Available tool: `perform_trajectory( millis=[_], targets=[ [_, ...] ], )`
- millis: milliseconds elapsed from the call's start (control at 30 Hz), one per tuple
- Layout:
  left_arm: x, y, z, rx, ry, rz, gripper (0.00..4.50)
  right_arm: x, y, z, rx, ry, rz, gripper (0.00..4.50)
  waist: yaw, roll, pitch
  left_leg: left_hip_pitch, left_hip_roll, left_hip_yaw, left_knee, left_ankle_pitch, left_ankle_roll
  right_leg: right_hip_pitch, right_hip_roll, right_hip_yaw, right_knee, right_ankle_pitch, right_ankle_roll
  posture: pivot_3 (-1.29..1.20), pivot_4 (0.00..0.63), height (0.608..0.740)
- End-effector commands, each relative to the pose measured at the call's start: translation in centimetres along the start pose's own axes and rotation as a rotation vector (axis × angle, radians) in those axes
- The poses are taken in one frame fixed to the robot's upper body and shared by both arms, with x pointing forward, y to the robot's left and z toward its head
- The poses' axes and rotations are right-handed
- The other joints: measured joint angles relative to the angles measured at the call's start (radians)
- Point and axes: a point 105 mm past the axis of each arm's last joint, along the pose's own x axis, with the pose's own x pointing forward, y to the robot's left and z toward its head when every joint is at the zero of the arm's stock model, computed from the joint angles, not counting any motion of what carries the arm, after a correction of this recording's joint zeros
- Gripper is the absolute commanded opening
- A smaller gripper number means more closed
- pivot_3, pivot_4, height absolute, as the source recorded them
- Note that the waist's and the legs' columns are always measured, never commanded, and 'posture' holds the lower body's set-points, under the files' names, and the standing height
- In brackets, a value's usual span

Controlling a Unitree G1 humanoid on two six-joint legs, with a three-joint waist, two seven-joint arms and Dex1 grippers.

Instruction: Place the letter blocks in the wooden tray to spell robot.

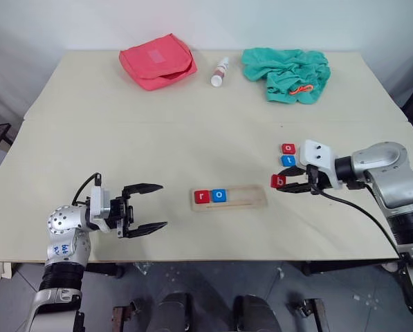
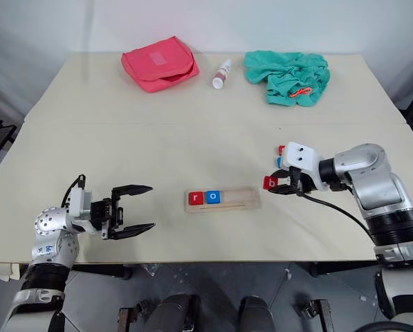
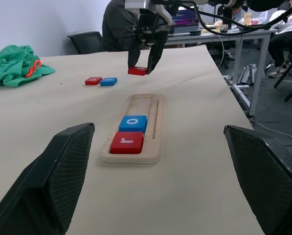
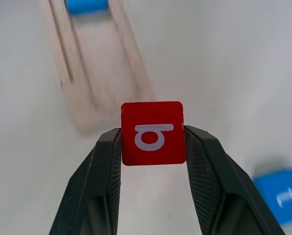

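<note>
the right gripper has its fingers clamped on the red "b" block, holding it clear of the table just right of the wooden tray. inside the tray, the red "r" block and blue "o" block sit side by side at its left end. right of the tray, beyond the held block, the red "o" block and blue "t" block wait on the table. left of the tray, the left gripper hovers with fingers spread, empty.

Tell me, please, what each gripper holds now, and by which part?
The right gripper pinches the red b block by two opposite side edges. The left gripper is open, holding nothing.
</note>
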Motion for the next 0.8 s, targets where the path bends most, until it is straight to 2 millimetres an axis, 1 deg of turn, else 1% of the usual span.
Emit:
perform_trajectory(
  millis=[33, 100, 167, 233, 333, 500, 633, 800],
  targets=[
    [0.3, 0.3, 0.4, 0.036, -0.01, -0.005, 4.5, 0.0, -0.2, 3.4, -0.038, -0.08, -0.018, 1.46, 0.0, 0.0, 0.0, 0.0, 0.0, 0.0, 0.0, 0.0, 0.0, 0.0, 0.0, 0.0, 0.0, 0.0, 0.0, 0.0, 0.15, 0.74],
    [0.3, 0.3, 0.4, 0.037, -0.011, -0.006, 4.5, 0.4, 0.2, 4.0, -0.041, -0.095, 0.0, 1.46, -0.001, 0.0, 0.0, 0.0, 0.0, 0.0, 0.0, 0.0, 0.0, 0.0, 0.0, 0.0, 0.0, 0.0, 0.0, 0.0, 0.15, 0.74],
    [0.3, 0.2, 0.3, 0.035, -0.011, -0.007, 4.5, 1.6, 1.3, 5.2, -0.045, -0.132, 0.051, 1.46, 0.001, 0.0, 0.0, 0.0, 0.0, -0.001, 0.0, 0.0, 0.0, 0.0, 0.0, 0.0, 0.001, 0.0, 0.0, 0.0, 0.15, 0.74],
    [0.3, 0.2, 0.2, 0.033, -0.011, -0.007, 4.5, 2.6, 2.1, 5.9, -0.054, -0.147, 0.088, 1.46, -0.001, 0.0, 0.0, 0.0, 0.0, -0.001, 0.0, 0.0, 0.0, 0.0, 0.0, 0.0, 0.001, 0.0, 0.0, 0.0, 0.15, 0.74],
    [0.2, 0.2, 0.2, 0.034, -0.008, -0.006, 4.5, 3.5, 2.6, 5.9, -0.056, -0.142, 0.118, 1.46, 0.0, 0.0, 0.0, -0.001, 0.0, -0.001, 0.0, 0.0, 0.0, -0.001, 0.0, 0.0, 0.001, 0.0, 0.0, 0.0, 0.15, 0.74],
    [0.1, 0.1, 0.2, 0.036, -0.006, -0.001, 4.5, 5.0, 2.5, 5.1, -0.074, -0.088, 0.115, 1.46, -0.002, 0.0, 0.0, -0.001, -0.001, -0.002, 0.001, 0.0, 0.0, -0.001, 0.0, 0.0, 0.001, 0.0, 0.0, 0.0, 0.15, 0.74],
    [0.0, -0.1, 0.2, 0.036, -0.007, 0.005, 4.5, 5.7, 2.6, 4.7, -0.09, -0.06, 0.126, 1.46, -0.003, 0.0, 0.0, -0.001, -0.001, -0.002, 0.0, 0.0, 0.0, -0.001, 0.0, -0.001, 0.002, 0.0, 0.0, 0.0, 0.15, 0.74],
    [0.0, -0.3, 0.2, 0.037, -0.01, 0.011, 4.5, 6.4, 2.8, 5.0, -0.102, -0.055, 0.149, 1.46, -0.004, 0.0, 0.0, -0.001, -0.001, -0.002, 0.0, 0.0, 0.0, -0.001, 0.0, -0.001, 0.002, 0.0, 0.0, 0.0, 0.15, 0.74]
  ],
)
